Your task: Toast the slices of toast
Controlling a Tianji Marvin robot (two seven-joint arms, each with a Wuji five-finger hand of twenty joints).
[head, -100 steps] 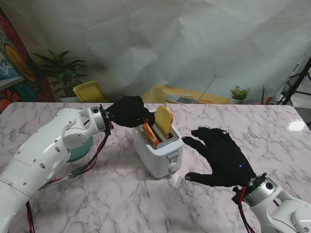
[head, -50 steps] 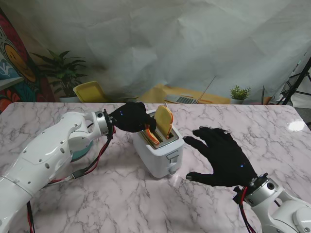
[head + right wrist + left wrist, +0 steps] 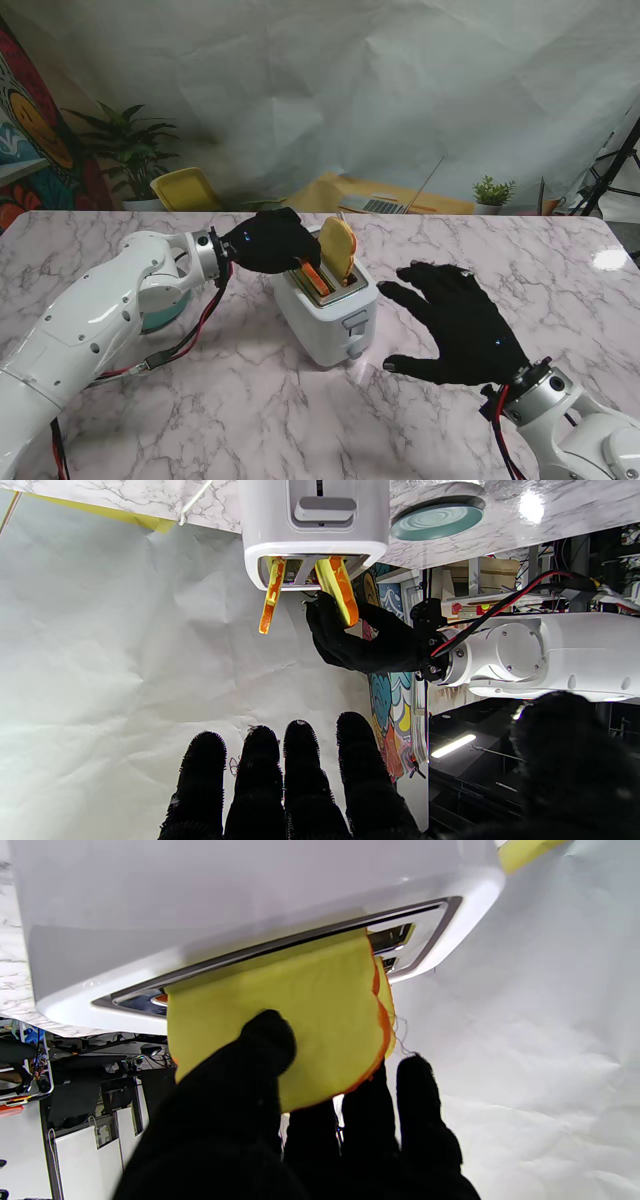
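In the toaster, the left hand is opening around one toast slice partly into the near slot; a second slice stands beside it. Right of the toaster, the right hand hovers spread, empty.

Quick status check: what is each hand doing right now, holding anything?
Left hand: opening around a toast slice partly in the toaster slot.
Right hand: open, fingers spread, holding nothing, beside the toaster.

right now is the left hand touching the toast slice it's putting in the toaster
Touching. The left wrist view shows the left hand with its thumb pressed flat on the yellow toast slice and fingers behind it, while the slice sits partway in the toaster slot.
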